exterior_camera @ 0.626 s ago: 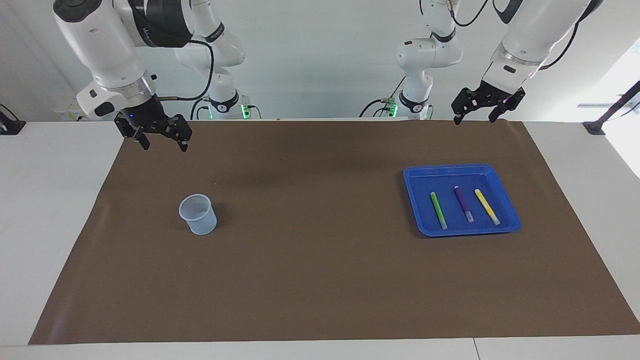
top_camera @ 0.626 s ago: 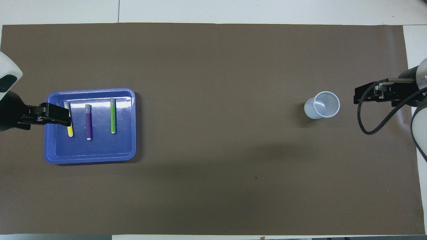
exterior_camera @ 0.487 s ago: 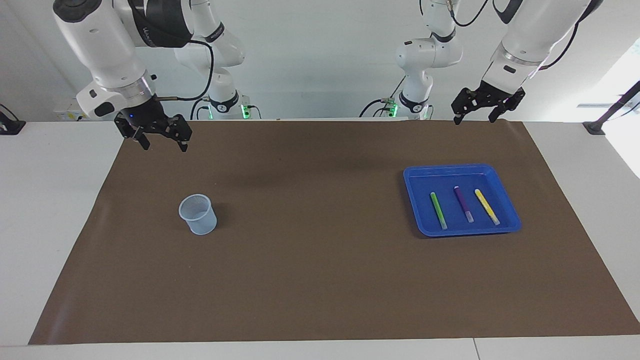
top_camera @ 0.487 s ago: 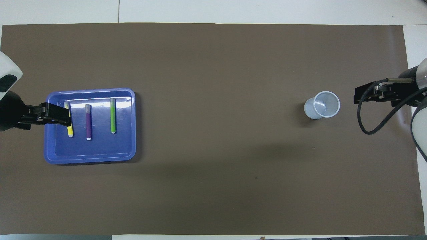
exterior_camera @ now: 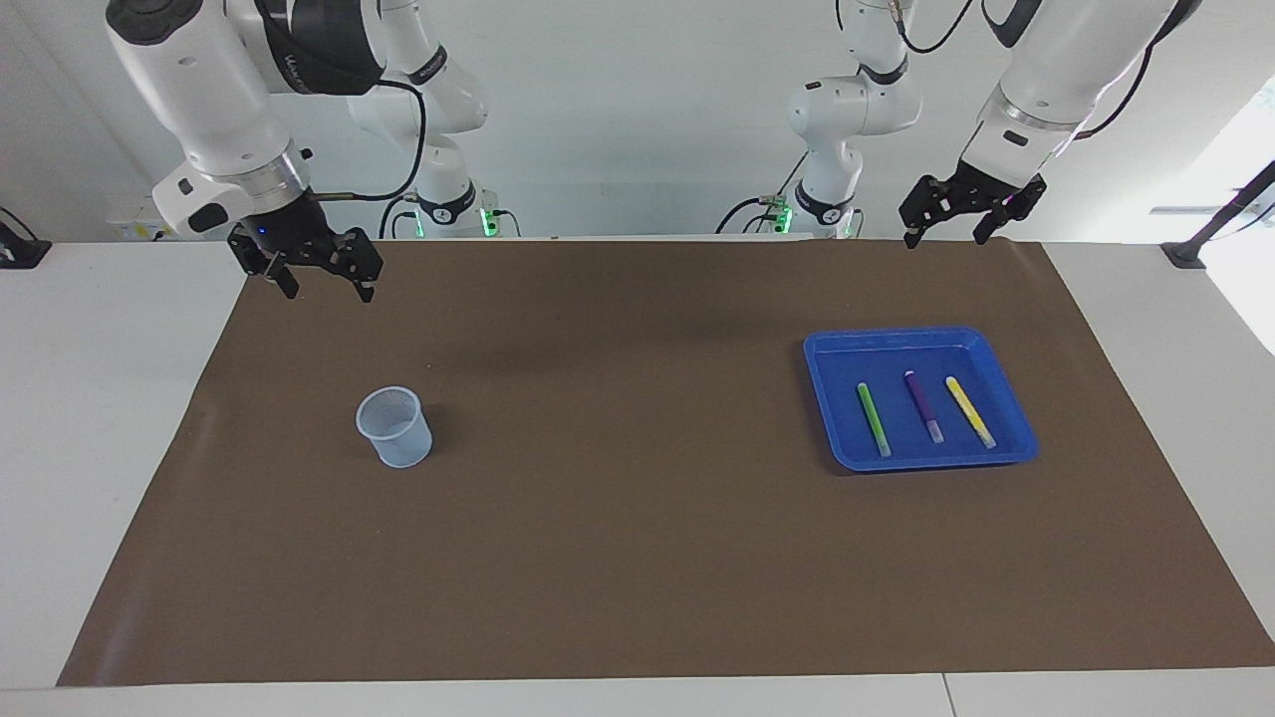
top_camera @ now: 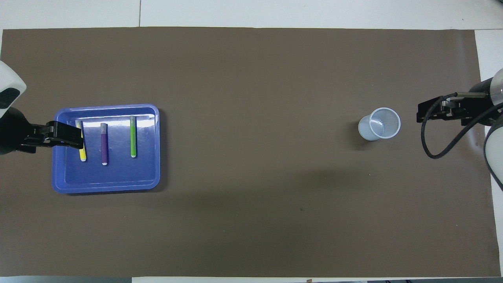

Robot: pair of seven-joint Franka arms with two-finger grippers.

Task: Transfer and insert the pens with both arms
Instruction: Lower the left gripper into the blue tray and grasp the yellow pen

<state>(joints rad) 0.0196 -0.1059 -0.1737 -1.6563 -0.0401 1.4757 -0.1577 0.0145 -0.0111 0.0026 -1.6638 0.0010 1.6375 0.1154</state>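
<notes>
Nothing on the desk has shifted since the earlier frames, and both arms hang in the same poses as before. Largest is the white desk, covered almost wholly by a brown mat. Next come the two glossy white arms at the top of the facing view. At upper left of that view the right pincer hangs in the air over the mat's edge nearest the robots, its fingers spread and empty. At upper right the left pincer hangs above that same edge, also spread and empty.

Toward the left arm's end of the desk a blue tray lies flat on the mat. Toward the right arm's end stands a pale blue mesh cup, upright, well apart from the tray. Inside the tray lie three pens side by side, not touching: the green pen closest to the cup, the purple pen between, and the yellow pen outermost.
</notes>
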